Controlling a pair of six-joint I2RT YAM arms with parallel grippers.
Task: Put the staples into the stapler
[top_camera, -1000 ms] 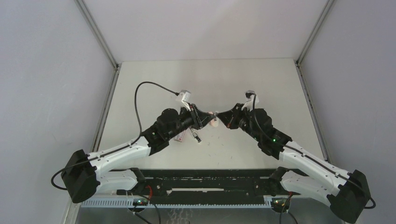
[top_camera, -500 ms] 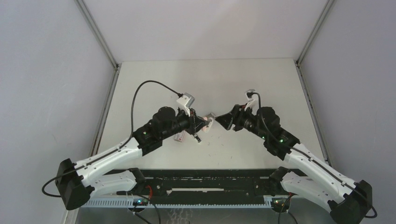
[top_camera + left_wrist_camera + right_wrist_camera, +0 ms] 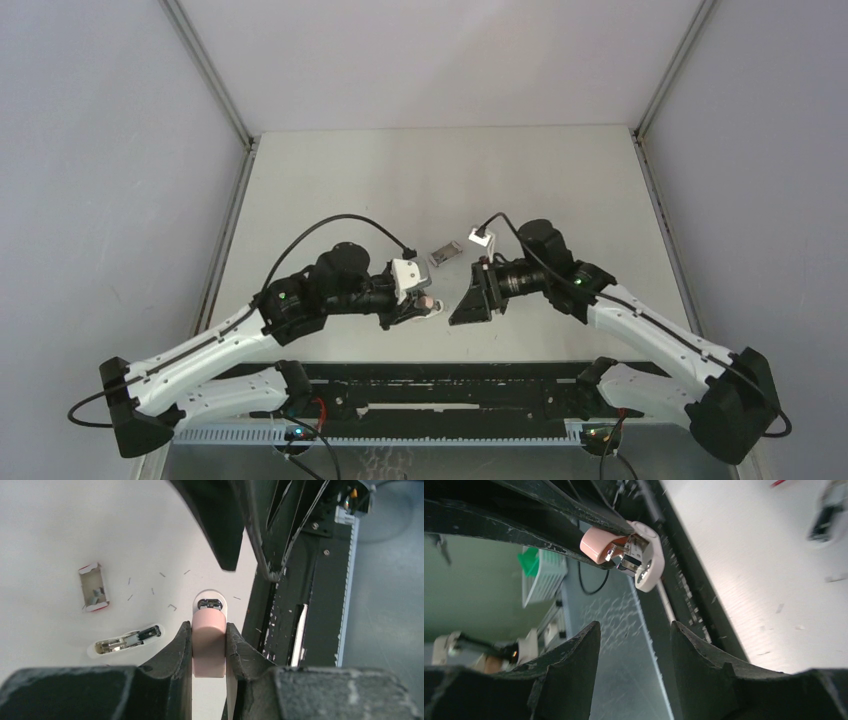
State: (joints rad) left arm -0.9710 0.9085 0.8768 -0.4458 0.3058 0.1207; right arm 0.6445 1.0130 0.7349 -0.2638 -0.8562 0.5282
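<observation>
Left wrist view, nearest first: our left gripper (image 3: 208,627) is clamped on the flanks of the pink stapler (image 3: 208,652), which appears lifted off the table (image 3: 60,525) near its front edge, its white-and-metal end facing the other arm. Just beyond, our right gripper (image 3: 635,627) has its fingers spread wide with nothing between them. We judge the loading unfinished. No strip of staples is in either grip, and we cannot tell whether the stapler's channel holds any. Loose staples (image 3: 171,607) lie scattered on the table past the stapler. Beside them is a white piece with a metal track (image 3: 125,641) whose role we cannot make out. Farther off sits the small staple box (image 3: 94,587), open side up. The two grippers stand close together, leaving little room to work between them.
</observation>
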